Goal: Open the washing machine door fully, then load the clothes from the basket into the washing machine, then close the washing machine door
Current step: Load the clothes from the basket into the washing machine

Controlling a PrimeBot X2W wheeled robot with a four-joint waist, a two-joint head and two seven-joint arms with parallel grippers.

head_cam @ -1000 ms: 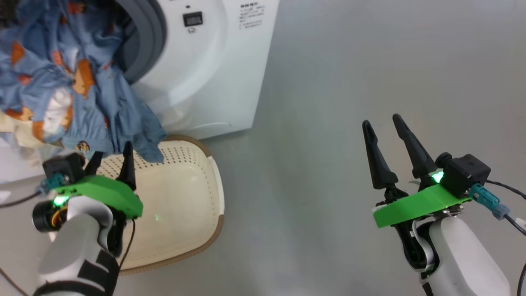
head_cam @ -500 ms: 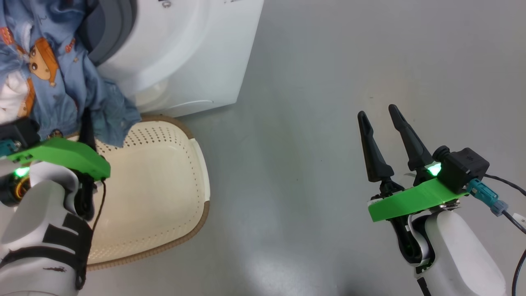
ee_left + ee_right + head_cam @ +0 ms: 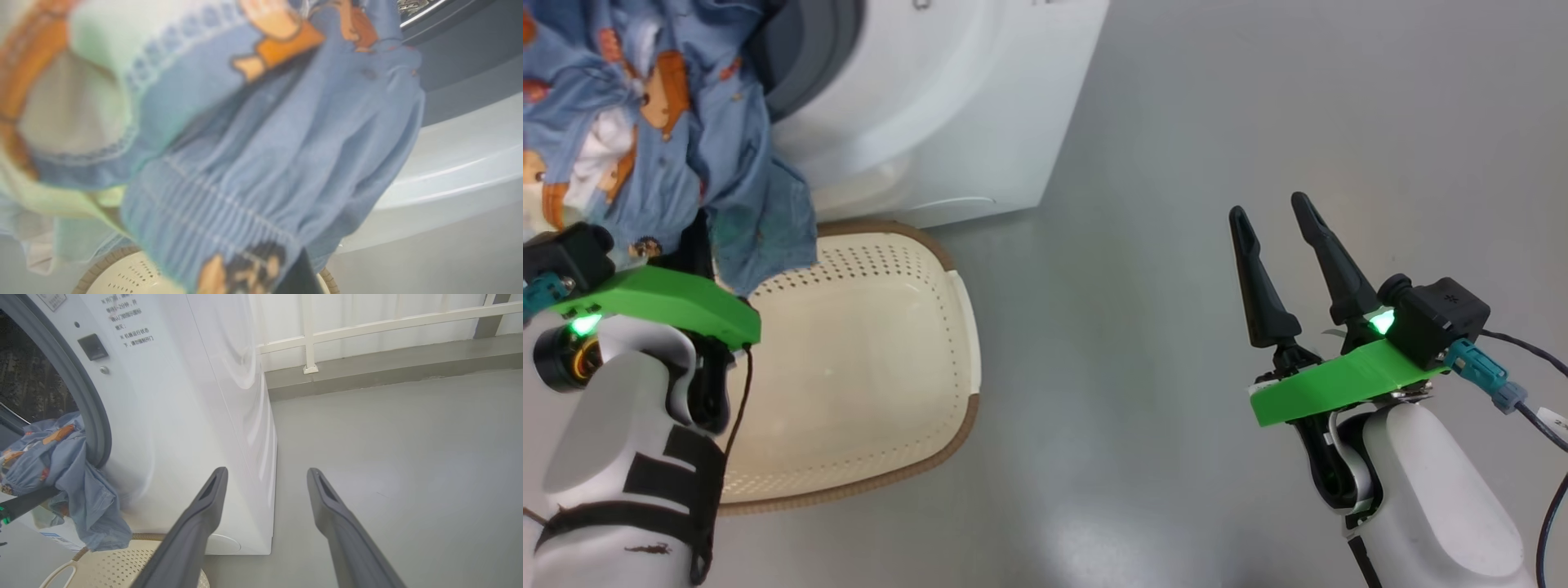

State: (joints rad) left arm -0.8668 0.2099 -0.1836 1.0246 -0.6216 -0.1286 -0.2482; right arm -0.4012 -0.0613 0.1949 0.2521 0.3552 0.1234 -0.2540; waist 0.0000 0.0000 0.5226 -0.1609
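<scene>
Left gripper (image 3: 698, 242) has risen into clothes (image 3: 686, 147) dangling above the basket (image 3: 890, 269), likely to stuff them in; its grasp I cannot tell. Right gripper (image 3: 1267, 206) spread.

Washing machine (image 3: 196, 396) front has a few lines of small Chinese print (image 3: 131, 324), too small to read reliably. Blue sticker (image 3: 55, 537) low down is illegible too.

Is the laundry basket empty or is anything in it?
Empty as far as shows: the basket has a bare floor; the clothes hang from the washing machine above it.
</scene>
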